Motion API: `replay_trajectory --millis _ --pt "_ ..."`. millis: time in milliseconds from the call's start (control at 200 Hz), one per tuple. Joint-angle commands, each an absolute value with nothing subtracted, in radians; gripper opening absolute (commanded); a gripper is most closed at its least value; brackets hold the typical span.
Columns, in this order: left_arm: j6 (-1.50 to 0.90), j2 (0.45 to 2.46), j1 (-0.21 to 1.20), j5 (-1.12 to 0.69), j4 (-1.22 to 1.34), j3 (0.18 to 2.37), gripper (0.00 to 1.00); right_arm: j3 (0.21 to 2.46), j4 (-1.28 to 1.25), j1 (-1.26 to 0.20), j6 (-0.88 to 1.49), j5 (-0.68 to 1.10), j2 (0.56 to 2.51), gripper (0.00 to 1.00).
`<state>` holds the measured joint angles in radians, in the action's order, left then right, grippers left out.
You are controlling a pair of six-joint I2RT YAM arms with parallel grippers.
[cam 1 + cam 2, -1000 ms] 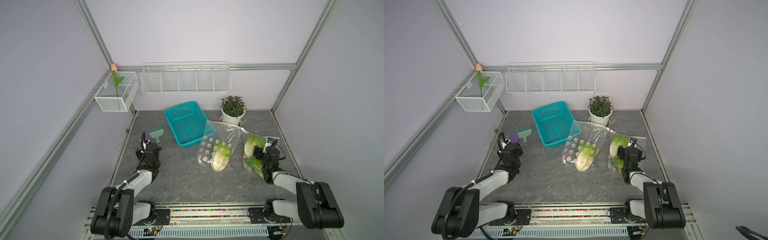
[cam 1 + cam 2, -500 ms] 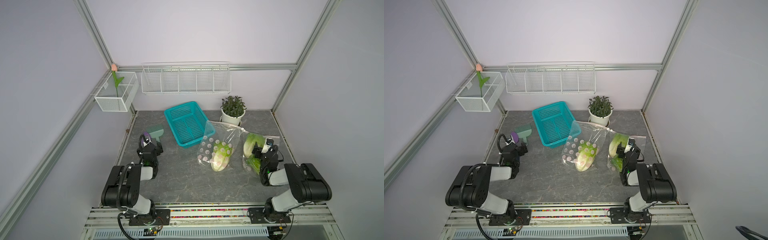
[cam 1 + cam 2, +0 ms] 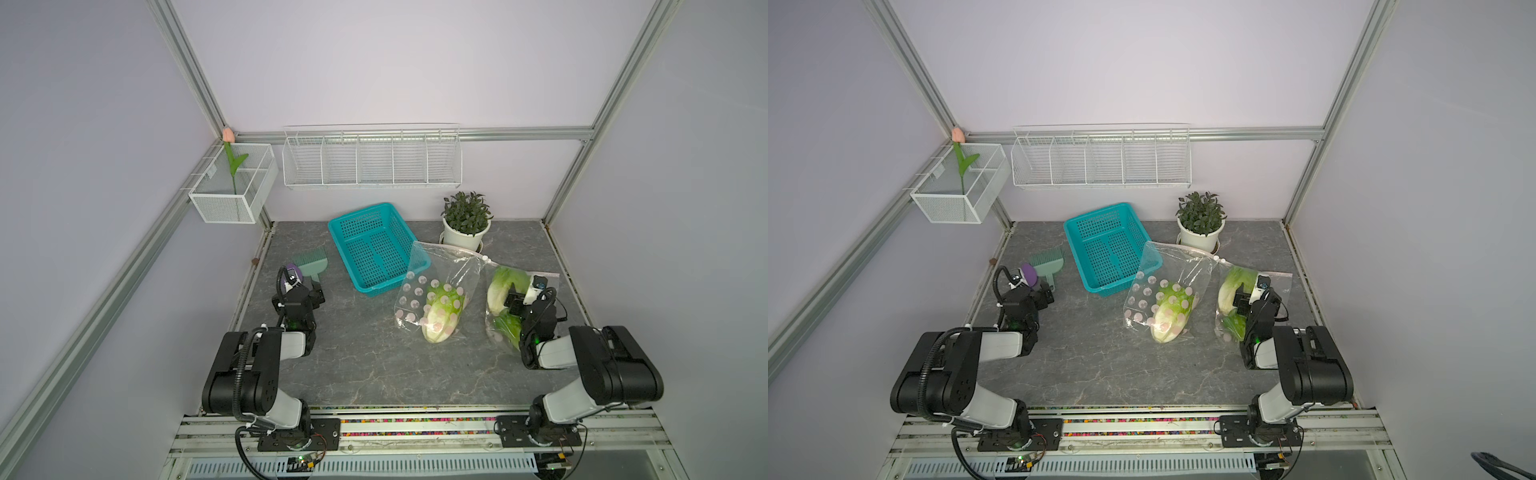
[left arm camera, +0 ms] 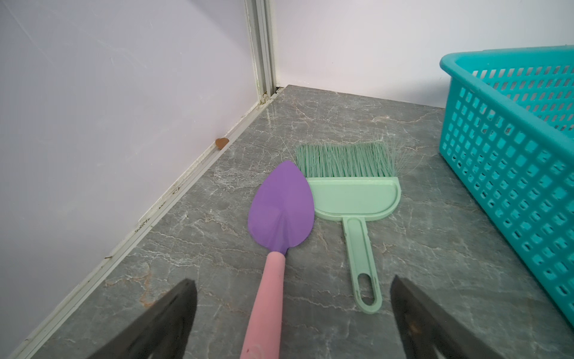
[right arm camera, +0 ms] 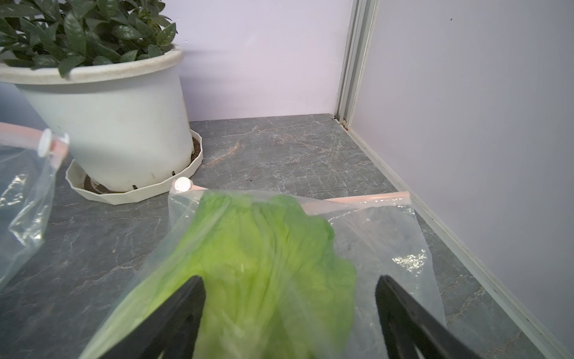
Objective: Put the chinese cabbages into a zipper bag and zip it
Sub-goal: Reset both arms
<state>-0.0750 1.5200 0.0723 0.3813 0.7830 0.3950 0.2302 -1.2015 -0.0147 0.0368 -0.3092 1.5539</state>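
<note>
Since seemingly done loading, resting spread wide and empty: right gripper just over the right-hand zipper bag containing two chinese cabbages, left gripper above the trowel, third head lying inside the dotted bag mid-table.

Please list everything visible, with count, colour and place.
zipper bags: two, clear with pink zips, mid-table and right
chinese cabbages: three, green-white, one in the middle bag, two in the right bag
basket: one, teal, rear centre
potted plant: one, dark green, white pot, rear right
hand brush: one, pale green, left
trowel: one, purple blade, pink handle, beside brush
wire rack: one, white, back wall
mesh box: one, white, left wall, holds a tulip
table: one, grey marble
left gripper: one, black, open above the trowel handle
right gripper: one, black, open above the right bag
</note>
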Motion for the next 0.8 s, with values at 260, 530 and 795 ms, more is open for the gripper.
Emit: replay_trajectory --millis 260,530,795 --pt "-0.092 1.506 0.071 0.396 0.784 0.417 1.0 0.247 -1.165 -0.011 0.026 -0.301 1.554 0.89" --pt "-0.077 1.505 0.074 0.376 0.786 0.415 0.99 0.247 -1.163 -0.009 0.027 -0.301 1.554 0.89" --pt "-0.076 1.505 0.074 0.376 0.785 0.417 0.99 0.247 -1.164 -0.009 0.028 -0.301 1.554 0.89"
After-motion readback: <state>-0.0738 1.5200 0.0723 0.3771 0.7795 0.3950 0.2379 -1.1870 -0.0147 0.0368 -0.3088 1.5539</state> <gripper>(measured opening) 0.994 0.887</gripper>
